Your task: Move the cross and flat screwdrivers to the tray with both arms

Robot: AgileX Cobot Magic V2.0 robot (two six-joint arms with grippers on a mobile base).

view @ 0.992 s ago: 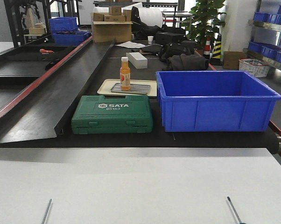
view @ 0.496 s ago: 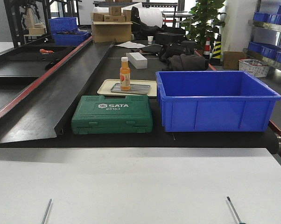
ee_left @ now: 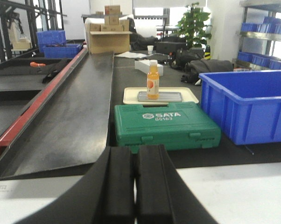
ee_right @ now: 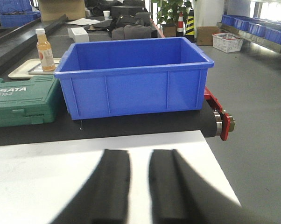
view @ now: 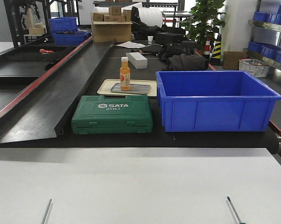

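Moved since the earlier frame: nil. Counted: two screwdrivers, left screwdriver (view: 46, 211) and right screwdriver (view: 234, 210), well apart at the near edge of the white tabletop (view: 140, 182), both cut off by the frame. One grey metal tray (view: 140, 88), lying in one cream tray (view: 104, 87) on the black belt (view: 131, 140), one orange bottle (view: 125, 73) upright on it. One green case (view: 112, 114), lettered "SATA 05163". One blue bin (view: 215, 100) just beside. Left hand (ee_left: 135, 154) clenched, pads together, empty, pointing forward at the case. Right hand (ee_right: 139, 156) released, pads apart, above the tabletop.
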